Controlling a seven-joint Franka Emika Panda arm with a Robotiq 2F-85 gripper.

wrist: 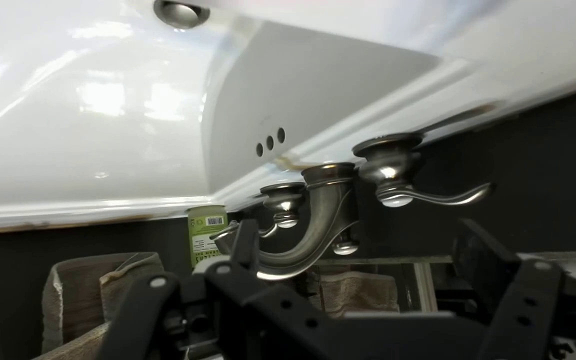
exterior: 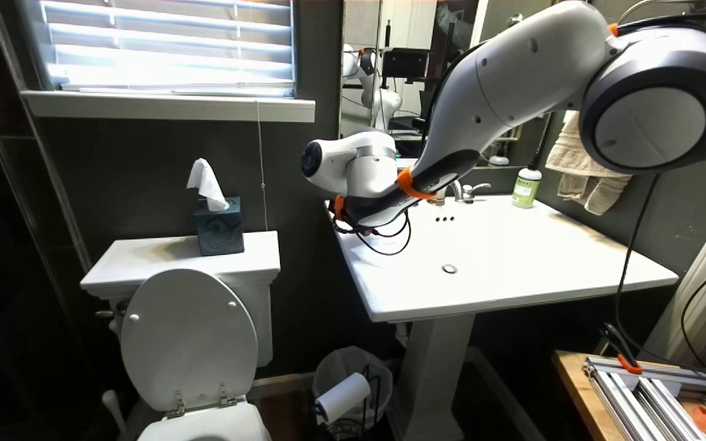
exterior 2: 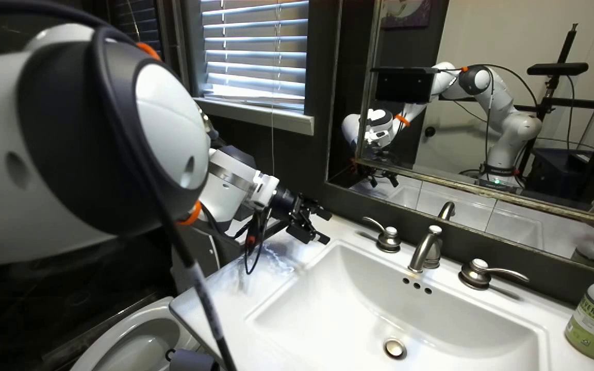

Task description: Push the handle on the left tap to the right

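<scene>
Near the left tap [exterior 2: 389, 241], apart from its handle [wrist: 445, 200], widely spread black jaws

My smooth white arm [exterior: 524, 79], dark grey joint casing [exterior 2: 65, 129], pale round cap [exterior 2: 173, 123], orange straps [exterior: 412, 188], black cable [exterior 2: 173, 229], black gripper [wrist: 363, 242] with round silver studs [wrist: 158, 282]

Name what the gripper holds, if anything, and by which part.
Nothing is held: the gripper stands open, and the lever handle of the left tap is clear of it.
</scene>
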